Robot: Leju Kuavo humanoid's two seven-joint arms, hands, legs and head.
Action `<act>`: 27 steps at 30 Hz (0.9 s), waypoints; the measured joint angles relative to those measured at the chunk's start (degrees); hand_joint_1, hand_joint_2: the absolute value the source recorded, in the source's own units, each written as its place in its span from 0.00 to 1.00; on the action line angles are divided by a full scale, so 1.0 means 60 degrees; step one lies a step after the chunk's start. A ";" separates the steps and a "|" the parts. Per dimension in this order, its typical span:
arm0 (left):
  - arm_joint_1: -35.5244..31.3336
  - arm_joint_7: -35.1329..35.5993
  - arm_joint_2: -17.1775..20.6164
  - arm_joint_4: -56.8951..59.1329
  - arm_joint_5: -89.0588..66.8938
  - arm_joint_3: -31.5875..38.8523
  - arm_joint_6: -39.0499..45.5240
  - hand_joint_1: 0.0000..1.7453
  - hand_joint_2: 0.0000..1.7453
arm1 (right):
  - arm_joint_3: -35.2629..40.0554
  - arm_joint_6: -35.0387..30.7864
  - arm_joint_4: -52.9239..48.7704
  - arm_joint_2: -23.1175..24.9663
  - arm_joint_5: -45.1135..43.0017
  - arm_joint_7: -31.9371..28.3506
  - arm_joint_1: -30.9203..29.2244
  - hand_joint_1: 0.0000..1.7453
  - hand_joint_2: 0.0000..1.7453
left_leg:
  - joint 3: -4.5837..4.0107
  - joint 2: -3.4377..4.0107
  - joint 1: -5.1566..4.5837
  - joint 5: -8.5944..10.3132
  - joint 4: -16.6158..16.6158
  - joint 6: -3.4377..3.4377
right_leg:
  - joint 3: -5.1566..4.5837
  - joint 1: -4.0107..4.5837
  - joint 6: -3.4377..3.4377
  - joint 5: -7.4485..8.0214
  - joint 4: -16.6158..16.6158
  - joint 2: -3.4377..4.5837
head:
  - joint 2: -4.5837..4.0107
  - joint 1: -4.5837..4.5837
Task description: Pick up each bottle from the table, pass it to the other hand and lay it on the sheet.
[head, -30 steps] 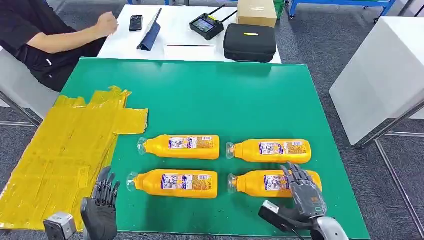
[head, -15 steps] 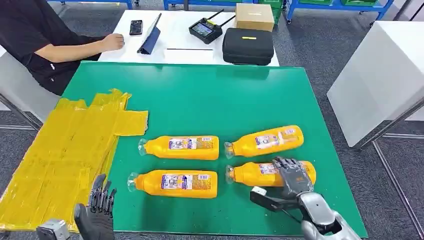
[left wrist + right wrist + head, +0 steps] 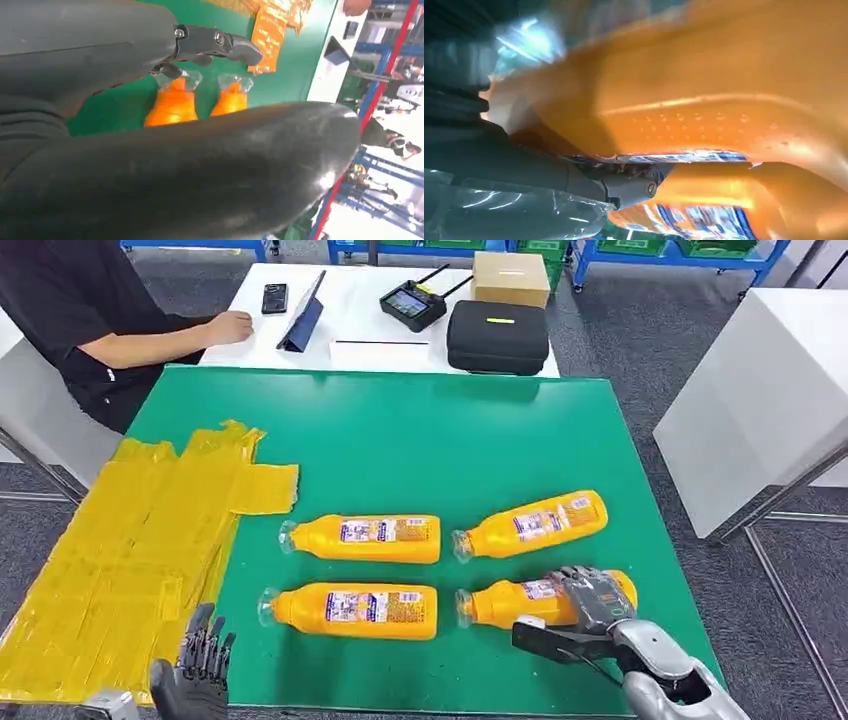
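My right hand (image 3: pixel 588 598) is wrapped over the near right bottle (image 3: pixel 520 600), fingers curled across the top of it, thumb reaching along its near side. That bottle lies on its side on the green table (image 3: pixel 420 440), clear cap pointing toward the sheet side. In my right wrist view the orange body (image 3: pixel 724 100) is pressed up close, a dark finger (image 3: pixel 624 185) tucked against the label edge.

Just behind it lies the far right bottle (image 3: pixel 532 524), skewed, its base end angled away from me. Alongside are the far left bottle (image 3: pixel 365 537) and the near left bottle (image 3: pixel 352 608), both flat on their sides, caps toward the sheet, none of them touching.

The yellow sheet (image 3: pixel 130 550) spreads over the table's left side and hangs off its edge, crinkled.

My left hand (image 3: pixel 195 675) hovers low at the near table edge beside the sheet, fingers upright and apart, holding nothing. From my left wrist view, two capped bottle necks (image 3: pixel 200 95) peek past my thumb.

Beyond the green table, a person (image 3: pixel 80 320) sits with a forearm on a white table (image 3: pixel 250 335), where there are a phone (image 3: pixel 273 298), a controller (image 3: pixel 412 302), a black case (image 3: pixel 498 335) and a cardboard box (image 3: pixel 510 278).
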 measured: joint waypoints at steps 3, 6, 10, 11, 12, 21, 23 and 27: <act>-0.0018 -0.0004 0.0058 0.0000 0.0011 -0.0076 0.0018 0.00 0.00 | -0.0014 -0.0011 -0.0196 -0.0073 -0.0083 -0.0068 0.0130 1.00 1.00 | 0.0001 0.0000 0.0003 -0.0013 0.0000 -0.0009 | 0.0000 0.0003 -0.0004 -0.0014 0.0000 0.0000 | 0.0000 -0.0003; 0.0002 0.0021 0.0084 -0.0032 0.0011 -0.0109 0.0015 0.00 1.00 | -0.0290 -0.0759 -0.0697 0.0043 -0.1517 -0.1099 0.0544 1.00 1.00 | -0.0020 -0.0005 0.0008 -0.0021 -0.0002 -0.0004 | 0.0005 0.0012 -0.0014 -0.0032 0.0004 -0.0002 | 0.0000 0.0004; 0.0043 0.0509 0.0073 -0.0179 -0.0426 -0.0163 -0.0320 0.00 1.00 | -0.0849 -0.1013 -0.2194 0.0735 -0.5343 -0.3163 0.1644 1.00 1.00 | -0.0086 -0.0018 0.0009 -0.0011 -0.0001 -0.0018 | -0.0008 0.0016 -0.0005 -0.0022 0.0018 -0.0009 | 0.0000 -0.0011; 0.0039 0.0604 0.0043 -0.0179 -0.0567 -0.0189 -0.0382 0.00 1.00 | -0.0870 -0.1092 -0.2685 0.0801 -0.6270 -0.3517 0.1994 1.00 1.00 | -0.0120 -0.0045 0.0008 0.0003 -0.0001 -0.0009 | -0.0003 0.0015 -0.0005 -0.0022 0.0023 -0.0026 | 0.0000 -0.0015; 0.0037 0.0659 0.0011 -0.0179 -0.0684 -0.0197 -0.0422 0.00 1.00 | -0.0914 -0.1244 -0.3093 0.0834 -0.6942 -0.3834 0.2260 1.00 1.00 | -0.0140 -0.0057 0.0009 0.0010 -0.0001 -0.0010 | -0.0017 0.0016 -0.0004 -0.0022 0.0028 -0.0043 | 0.0000 -0.0011; -0.0703 0.0710 -0.0441 -0.0456 -0.2191 -0.0211 -0.0474 0.00 1.00 | 0.0143 -0.3355 -0.4900 0.1498 -0.8553 -0.4052 0.2522 1.00 1.00 | -0.0178 -0.0051 -0.0002 0.0021 -0.0003 -0.0012 | -0.0048 0.0002 -0.0010 -0.0014 0.0028 -0.0037 | 0.0000 -0.0004; -0.1092 0.0853 -0.0550 -0.0499 -0.2901 -0.0208 -0.0426 0.00 1.00 | 0.0463 -0.3282 -0.4636 0.2027 -0.8440 -0.3766 0.1946 1.00 1.00 | -0.0177 -0.0047 0.0007 0.0040 -0.0004 -0.0028 | -0.0055 0.0012 -0.0017 0.0005 0.0030 -0.0033 | 0.0000 -0.0004; -0.1921 0.1293 -0.0966 -0.0496 -0.4011 -0.0113 -0.0608 0.00 1.00 | 0.0881 -0.3118 -0.3534 0.3208 -0.8258 -0.3417 0.0703 1.00 1.00 | -0.0180 -0.0047 0.0011 0.0074 -0.0004 -0.0019 | -0.0145 0.0017 -0.0027 0.0024 0.0038 -0.0036 | 0.0000 -0.0004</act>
